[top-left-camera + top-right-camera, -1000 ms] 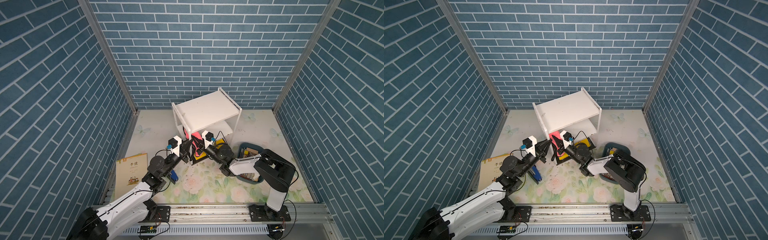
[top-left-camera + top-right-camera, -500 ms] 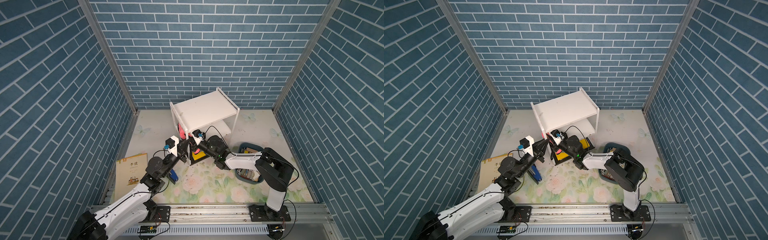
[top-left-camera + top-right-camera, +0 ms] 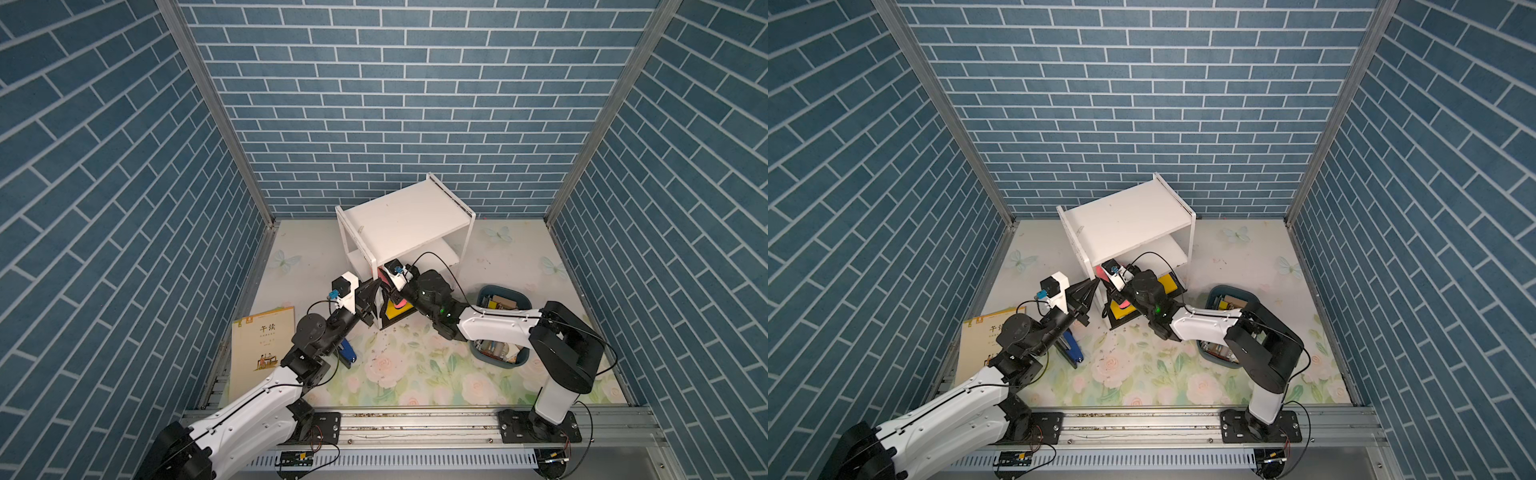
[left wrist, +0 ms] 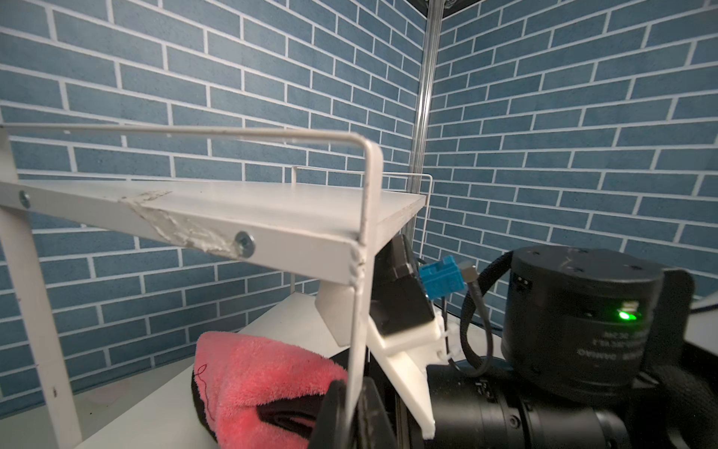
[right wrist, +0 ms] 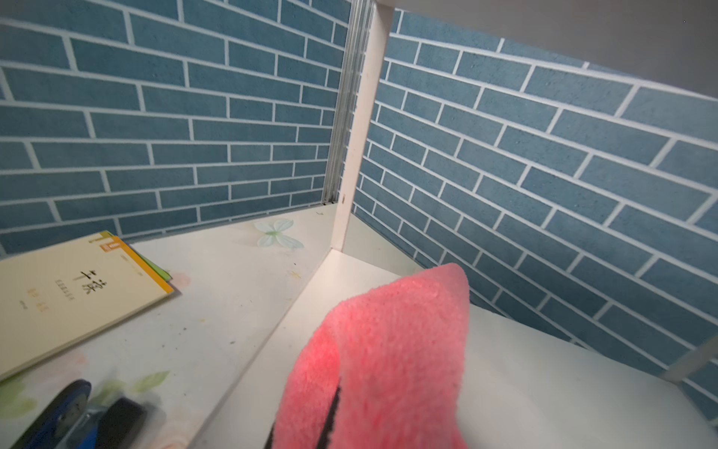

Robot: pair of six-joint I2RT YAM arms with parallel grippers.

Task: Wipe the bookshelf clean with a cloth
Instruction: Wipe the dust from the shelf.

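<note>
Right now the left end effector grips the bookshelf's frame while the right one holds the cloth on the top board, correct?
No: the right end effector holds the cloth on the lower board of the bookshelf, under the top one (right wrist view).

The right tool [image 3: 385, 286] has pushed the cloth [image 5: 388, 350] deeper into the bookshelf [image 3: 405, 224].

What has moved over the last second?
The right gripper, shut on the cloth, pushed farther left along the lower board of the bookshelf, which shifted slightly left too. The left gripper stayed clamped on its front post; book, stapler and bin unmoved.
</note>
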